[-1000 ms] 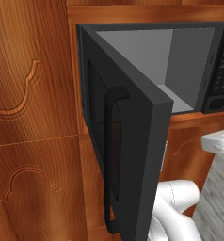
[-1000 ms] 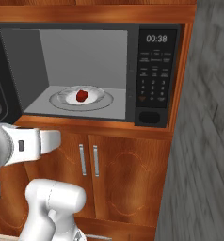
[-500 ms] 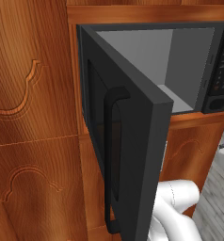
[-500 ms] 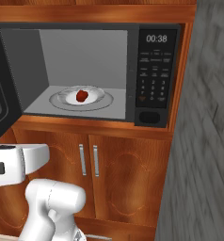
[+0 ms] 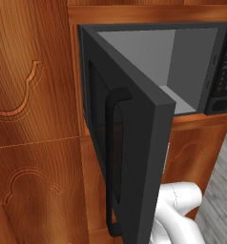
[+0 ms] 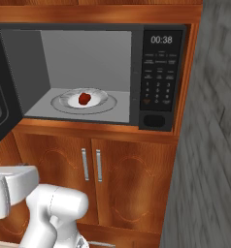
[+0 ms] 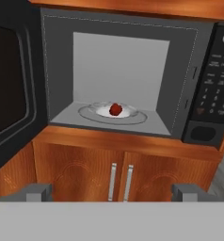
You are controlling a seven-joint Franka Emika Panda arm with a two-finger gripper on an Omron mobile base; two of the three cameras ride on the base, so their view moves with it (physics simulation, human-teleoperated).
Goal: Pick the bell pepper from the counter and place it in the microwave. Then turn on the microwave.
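Observation:
The black microwave point(image 6: 158, 77) stands with its door point(image 5: 129, 157) swung wide open to the left. Inside, the small red bell pepper point(image 6: 84, 98) rests in a shallow dish on the glass turntable point(image 6: 105, 102), near its middle. The hand view looks straight into the cavity, with the bell pepper point(image 7: 115, 109) well ahead and above my gripper point(image 7: 113, 193). Its two fingertips point(image 7: 38, 192) stand far apart, open, with nothing between them, back in front of the lower cabinet. The counter is out of view.
Under the microwave are two wooden cabinet doors with metal handles point(image 6: 90, 164). A grey wall point(image 6: 209, 145) closes the right side. A tall carved wooden panel point(image 5: 29, 119) rises to the left of the open door. The keypad point(image 7: 210, 96) sits on the microwave's right.
My hand has drawn back and sunk lower, away from the microwave opening. The bell pepper lies still in the dish on the turntable and the door has not moved.

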